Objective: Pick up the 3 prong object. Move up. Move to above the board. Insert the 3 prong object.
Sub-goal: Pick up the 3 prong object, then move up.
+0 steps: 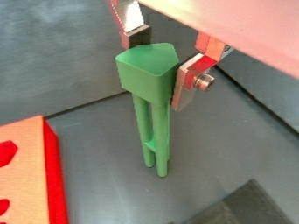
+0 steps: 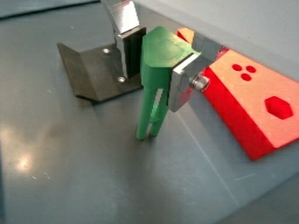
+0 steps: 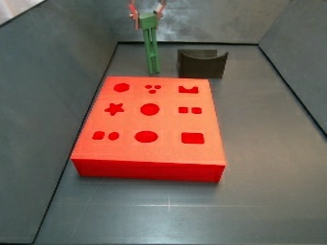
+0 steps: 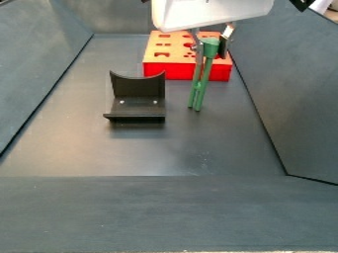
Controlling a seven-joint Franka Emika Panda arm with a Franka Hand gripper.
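The 3 prong object [image 1: 147, 98] is a slim green post with a blocky top. It stands upright on the grey floor with its prongs down, and it shows in both side views [image 3: 152, 48] [image 4: 200, 74]. My gripper [image 1: 162, 66] straddles its top, also in the second wrist view [image 2: 155, 74]. One silver finger [image 1: 187, 83] lies against the top's side. The opposite finger [image 1: 133, 35] lies against its other side. The red board [image 3: 151, 124] with shaped cutouts lies flat beside the post and also shows in both wrist views [image 1: 24, 175] [image 2: 263, 105].
A dark grey curved holder [image 3: 201, 63] stands on the floor beside the post, away from the board, and also shows in a side view [image 4: 134, 97] and a wrist view [image 2: 93, 70]. Grey walls [image 3: 76, 38] ring the floor.
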